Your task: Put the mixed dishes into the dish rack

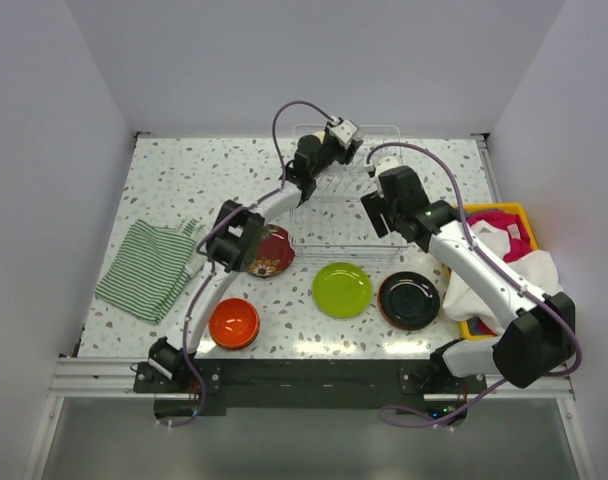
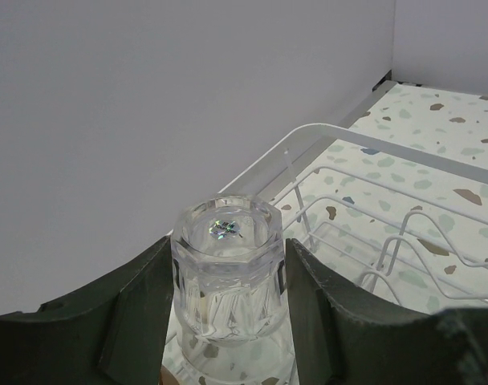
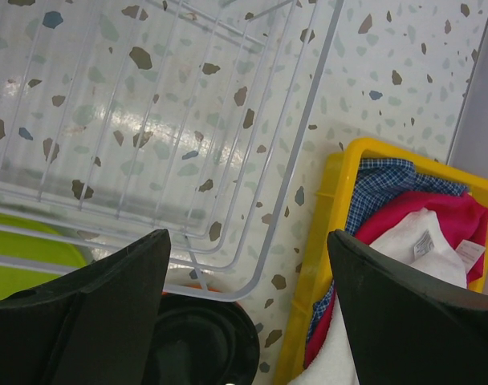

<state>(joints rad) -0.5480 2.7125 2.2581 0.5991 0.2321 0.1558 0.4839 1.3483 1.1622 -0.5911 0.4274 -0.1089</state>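
Left jaws are pinching the glass cup (image 2: 228,273) across its faceted wall, with its long axis running straight out between the fingers. The dish rack (image 2: 388,147) is sitting just ahead and to the right of them, rim corner right past the glass. Right jaws are hanging spread and empty over another rack corner, with the black plate (image 3: 200,345) just below them on the bench (image 3: 388,48), so I'm reading the left arm as the one placed to lower the glass in.

Top view looks down on the whole table (image 1: 174,185); both wrist views closely share the dish rack (image 1: 334,225).
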